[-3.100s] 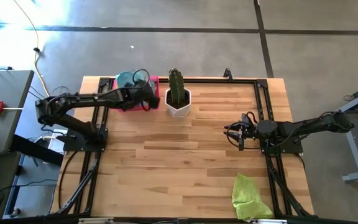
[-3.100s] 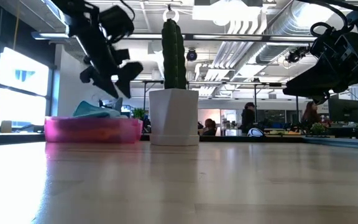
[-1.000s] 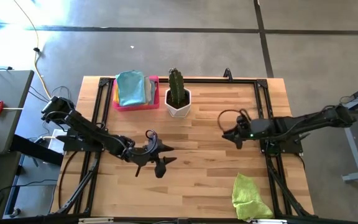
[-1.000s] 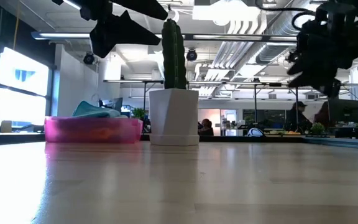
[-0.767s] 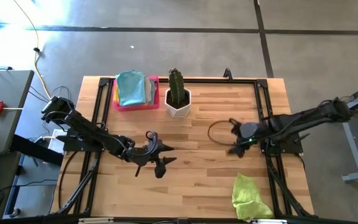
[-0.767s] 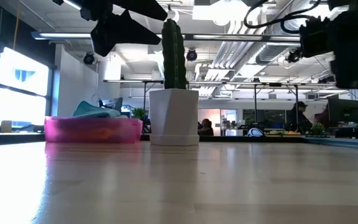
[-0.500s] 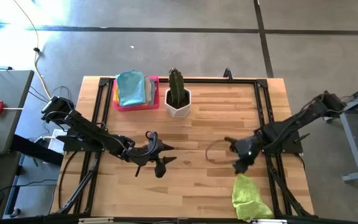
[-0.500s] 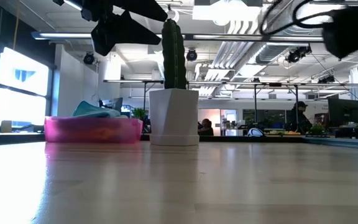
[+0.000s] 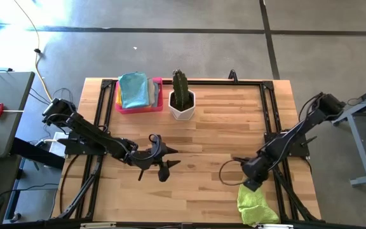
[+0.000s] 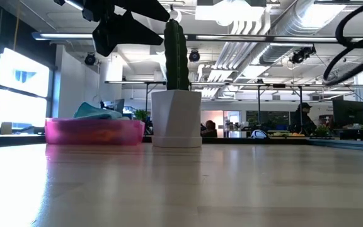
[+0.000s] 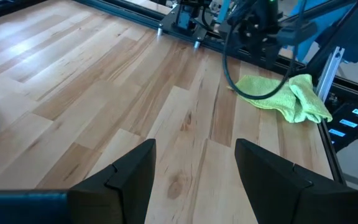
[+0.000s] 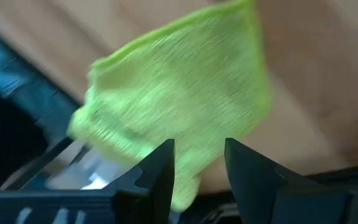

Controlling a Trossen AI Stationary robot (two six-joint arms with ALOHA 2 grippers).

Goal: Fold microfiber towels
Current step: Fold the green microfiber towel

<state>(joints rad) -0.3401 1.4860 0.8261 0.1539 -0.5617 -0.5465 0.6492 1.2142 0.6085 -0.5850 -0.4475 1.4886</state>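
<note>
A crumpled lime green towel (image 9: 256, 202) lies at the table's near right corner, its outer part over the black frame rail; the left wrist view shows this towel (image 11: 283, 94) too. My right gripper (image 9: 251, 183) hangs open just above the towel's far edge, pointing steeply down; its wrist view shows the towel (image 12: 179, 106) beyond the gap between the fingers of my right gripper (image 12: 199, 171). My left gripper (image 9: 168, 163) waits open above the table's middle left, nothing between the fingers of my left gripper (image 11: 194, 177). A light blue towel (image 9: 133, 89) lies on top in the pink tray (image 9: 156, 81).
A white pot with a cactus (image 9: 182, 102) stands beside the pink tray at the far edge. A black frame rail (image 9: 278, 191) runs along the right side next to the lime towel. A looped cable (image 9: 229, 173) hangs from my right arm. Bare wood lies between the arms.
My right gripper has swung from the table's middle right toward the near edge, sinking a little and tipping from near level to steeply downward, ending above the lime green towel. The towel has stayed where it was.
</note>
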